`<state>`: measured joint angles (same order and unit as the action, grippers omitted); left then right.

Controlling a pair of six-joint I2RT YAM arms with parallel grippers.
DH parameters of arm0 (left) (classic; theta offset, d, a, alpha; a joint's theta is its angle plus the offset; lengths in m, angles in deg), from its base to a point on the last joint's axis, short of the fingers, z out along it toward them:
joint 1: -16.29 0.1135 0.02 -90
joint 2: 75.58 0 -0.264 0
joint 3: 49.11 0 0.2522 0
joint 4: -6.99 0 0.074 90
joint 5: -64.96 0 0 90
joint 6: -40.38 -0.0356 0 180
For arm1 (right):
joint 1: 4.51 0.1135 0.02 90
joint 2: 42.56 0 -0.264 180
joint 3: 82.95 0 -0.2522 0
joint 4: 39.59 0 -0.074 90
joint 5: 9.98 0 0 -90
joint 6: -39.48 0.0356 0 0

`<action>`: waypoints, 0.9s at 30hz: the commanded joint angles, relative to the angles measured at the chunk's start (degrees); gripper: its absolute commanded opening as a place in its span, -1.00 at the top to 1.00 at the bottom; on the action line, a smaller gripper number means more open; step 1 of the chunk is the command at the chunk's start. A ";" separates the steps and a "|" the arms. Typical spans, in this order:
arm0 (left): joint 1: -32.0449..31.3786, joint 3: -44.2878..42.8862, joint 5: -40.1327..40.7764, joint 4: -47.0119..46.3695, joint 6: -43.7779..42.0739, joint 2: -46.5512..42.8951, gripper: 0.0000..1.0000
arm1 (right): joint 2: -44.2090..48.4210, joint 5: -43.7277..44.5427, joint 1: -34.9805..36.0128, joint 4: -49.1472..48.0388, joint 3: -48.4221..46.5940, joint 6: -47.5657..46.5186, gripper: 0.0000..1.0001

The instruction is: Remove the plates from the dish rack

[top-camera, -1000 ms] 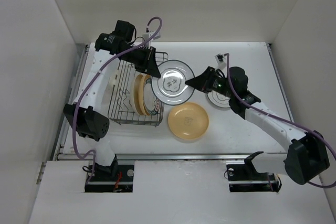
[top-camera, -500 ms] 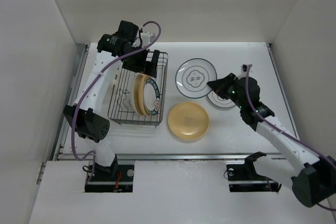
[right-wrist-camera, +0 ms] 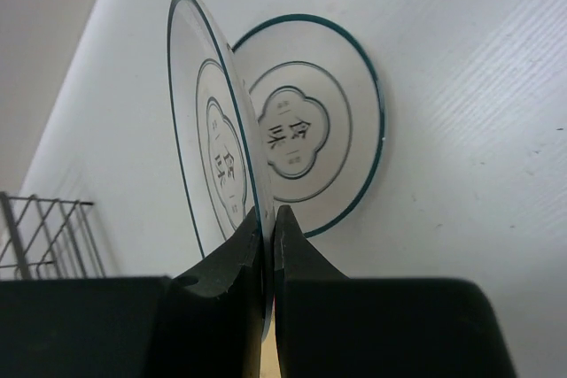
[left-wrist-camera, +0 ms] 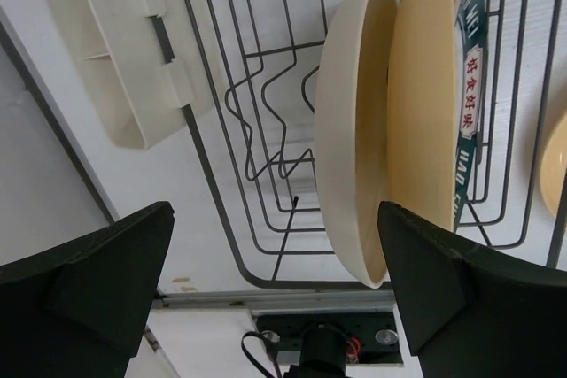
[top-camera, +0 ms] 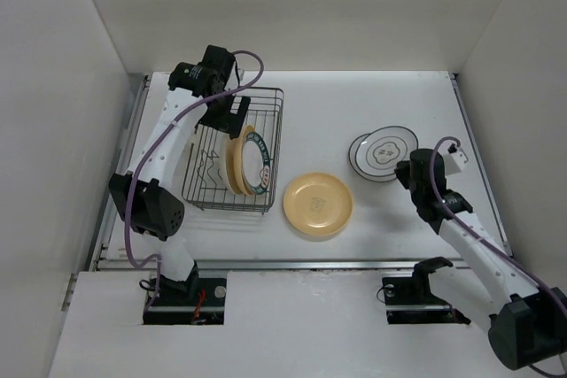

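The dark wire dish rack (top-camera: pixel 204 170) holds three upright plates: a cream one (left-wrist-camera: pixel 350 130), a yellow one (left-wrist-camera: pixel 425 104) and a teal-rimmed one (left-wrist-camera: pixel 468 68), clustered together in the top view (top-camera: pixel 248 163). My left gripper (top-camera: pixel 228 117) hangs open over the rack's far end, nothing between its fingers (left-wrist-camera: pixel 89 281), the cream plate's rim near the right finger. My right gripper (right-wrist-camera: pixel 268 214) is shut on the edge of a white plate with grey markings (right-wrist-camera: pixel 208 148), held tilted just above a matching white plate (right-wrist-camera: pixel 310 126) lying on the table (top-camera: pixel 383 154).
A yellow plate (top-camera: pixel 318 204) lies flat on the table right of the rack. A small cream plastic piece (left-wrist-camera: pixel 115 50) sits along the rack's left side. White walls close in the table on the left, back and right.
My left gripper opened, letting go of the white plate, and drew back over the rack. My right gripper carried that plate rightwards to above the other white plate.
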<state>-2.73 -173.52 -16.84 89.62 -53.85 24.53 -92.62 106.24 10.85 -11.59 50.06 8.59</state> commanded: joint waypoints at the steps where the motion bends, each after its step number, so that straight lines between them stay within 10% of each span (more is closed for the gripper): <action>1: -0.05 0.96 2.60 1.54 -0.43 -0.27 -1.00 | -2.40 3.58 -1.03 -4.29 -0.25 2.76 1.00; 8: -0.05 2.02 2.60 1.01 -0.43 -2.11 -1.00 | -13.47 -1.25 -5.77 -9.85 -0.51 2.15 0.97; 15: -0.05 4.22 2.60 1.01 -0.96 -3.17 -1.00 | -21.91 -8.72 -6.39 -8.09 -3.68 -1.90 -0.47; 27: -0.05 4.74 -0.99 2.06 -2.62 -3.70 -0.93 | -23.87 -7.76 -6.39 -1.41 -8.51 -5.50 -0.56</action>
<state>-2.73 -169.34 -16.20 89.92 -55.21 23.92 -118.24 99.11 4.55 -14.63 44.03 4.81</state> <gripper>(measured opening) 0.976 0.779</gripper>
